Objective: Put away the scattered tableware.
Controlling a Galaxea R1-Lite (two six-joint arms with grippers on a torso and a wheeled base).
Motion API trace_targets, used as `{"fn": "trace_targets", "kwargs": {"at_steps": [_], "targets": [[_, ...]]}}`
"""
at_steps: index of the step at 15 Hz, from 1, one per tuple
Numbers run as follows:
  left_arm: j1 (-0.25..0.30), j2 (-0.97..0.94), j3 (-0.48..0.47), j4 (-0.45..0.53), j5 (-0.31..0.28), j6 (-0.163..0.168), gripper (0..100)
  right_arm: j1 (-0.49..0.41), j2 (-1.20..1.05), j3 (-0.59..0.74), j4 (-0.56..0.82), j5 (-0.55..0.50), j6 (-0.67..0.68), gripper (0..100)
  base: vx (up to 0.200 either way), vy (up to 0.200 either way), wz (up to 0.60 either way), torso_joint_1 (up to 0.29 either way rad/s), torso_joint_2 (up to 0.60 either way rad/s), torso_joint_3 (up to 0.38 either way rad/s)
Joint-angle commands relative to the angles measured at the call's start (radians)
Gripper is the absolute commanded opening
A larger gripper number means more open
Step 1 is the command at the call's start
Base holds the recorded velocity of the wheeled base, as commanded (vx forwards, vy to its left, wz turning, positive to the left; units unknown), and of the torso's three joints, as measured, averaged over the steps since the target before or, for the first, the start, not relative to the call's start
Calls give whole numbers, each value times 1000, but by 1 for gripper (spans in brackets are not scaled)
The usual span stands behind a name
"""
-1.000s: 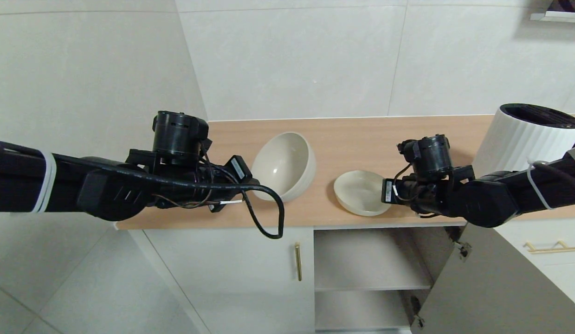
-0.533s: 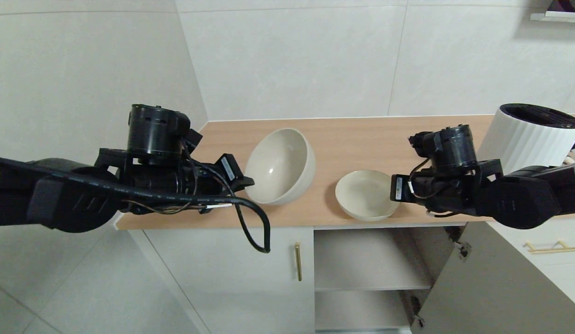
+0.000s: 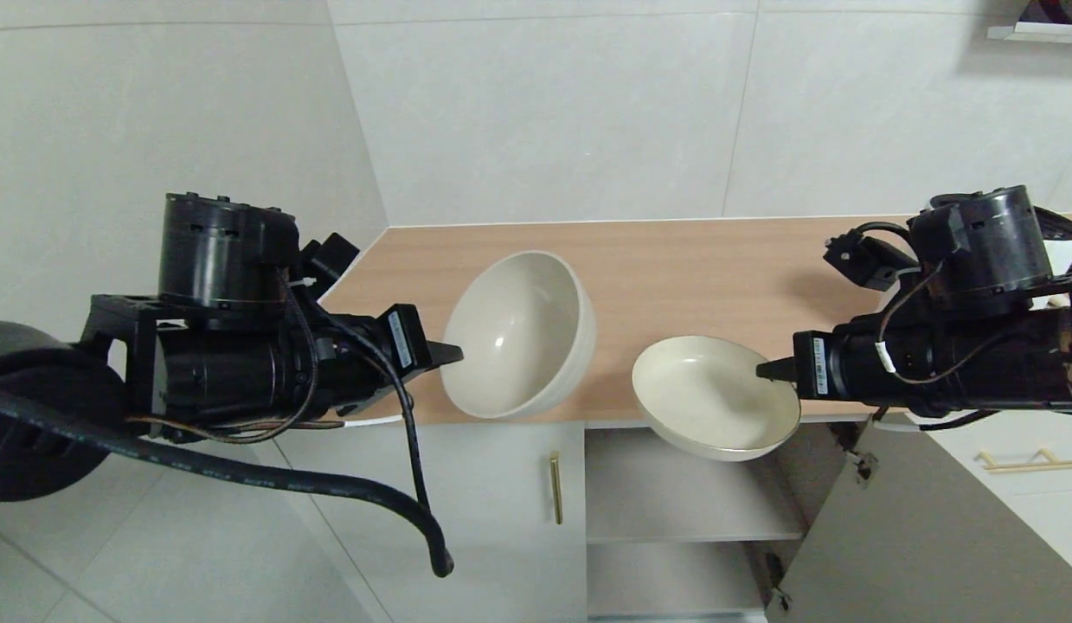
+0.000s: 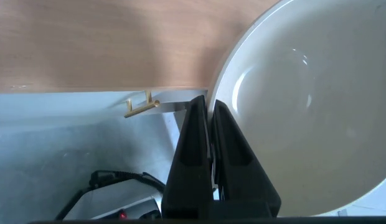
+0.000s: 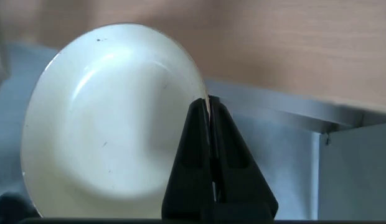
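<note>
My left gripper [image 3: 453, 352] is shut on the rim of a large cream bowl [image 3: 518, 333], held tilted in the air over the counter's front edge. In the left wrist view the fingers [image 4: 208, 134] pinch that bowl's [image 4: 305, 106] rim. My right gripper [image 3: 765, 370] is shut on the rim of a smaller cream bowl [image 3: 713, 396], which hangs in front of the wooden counter [image 3: 674, 260], above the open cabinet. The right wrist view shows the small bowl [image 5: 112, 118] clamped at its edge by the fingers [image 5: 208, 143].
Below the counter, a cabinet compartment [image 3: 683, 510] stands open with its shelves bare; its door [image 3: 908, 528] swings out to the right. The closed door to the left has a brass handle [image 3: 555, 489]. A white ribbed container [image 3: 1068, 238] stands behind the right arm.
Both bowls have been lifted off the counter and drawn toward me. The small bowl now hangs past the counter's front edge. Both arms have pulled back and risen.
</note>
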Motion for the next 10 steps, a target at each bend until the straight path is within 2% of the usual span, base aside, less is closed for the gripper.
{"fn": "trace_targets", "kwargs": {"at_steps": [1,2,5,10], "targets": [[-2,-12,3,0,0,0,0,-1,-39,7,3,3,-1,0,0,0,0,0,0,0],[-2,-10,3,0,0,0,0,-1,-32,7,3,3,-1,0,0,0,0,0,0,0],[-7,-3,3,0,-1,0,0,-1,-7,15,0,-2,-21,0,-200,0,0,5,1,2],[-7,-1,3,-1,0,0,0,-1,8,15,-4,-3,-21,0,0,0,0,0,0,0]]}}
